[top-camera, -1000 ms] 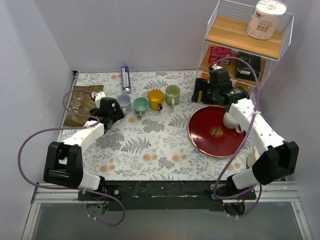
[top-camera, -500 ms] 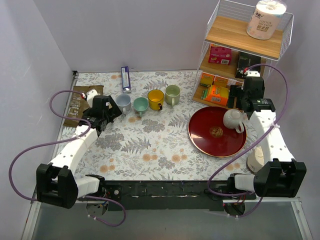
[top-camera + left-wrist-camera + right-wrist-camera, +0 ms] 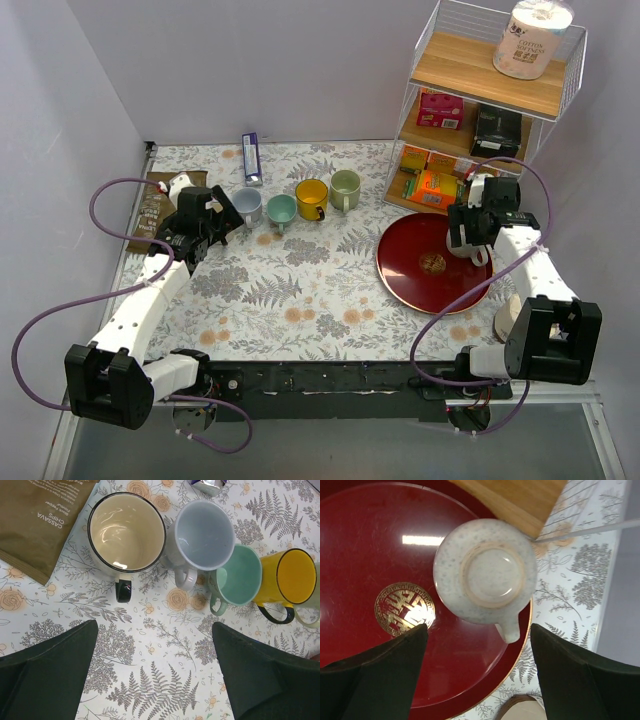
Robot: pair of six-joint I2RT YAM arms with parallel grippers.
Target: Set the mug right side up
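A white speckled mug [image 3: 485,572] stands upside down, base up and handle toward me, at the right edge of a red plate [image 3: 370,545] with a gold emblem. My right gripper [image 3: 477,635] is open and hangs just above the mug, a finger on each side of the handle, touching nothing. In the top view the right gripper [image 3: 468,225] covers most of the mug on the plate [image 3: 420,285]. My left gripper [image 3: 154,627] is open and empty above the flowered cloth, just before a row of upright mugs, and shows in the top view [image 3: 205,222].
Upright in a row are a cream mug [image 3: 126,532], pale blue mug [image 3: 205,535], teal mug [image 3: 239,575], yellow mug [image 3: 295,577] and green mug [image 3: 345,185]. A brown chips bag [image 3: 35,520] lies left. A wire shelf rack [image 3: 480,110] stands behind the plate. A tan object [image 3: 508,318] lies right.
My right gripper swung from the shelf rack out to the right, then back over the upside-down mug. My left gripper rose a little near the mug row.
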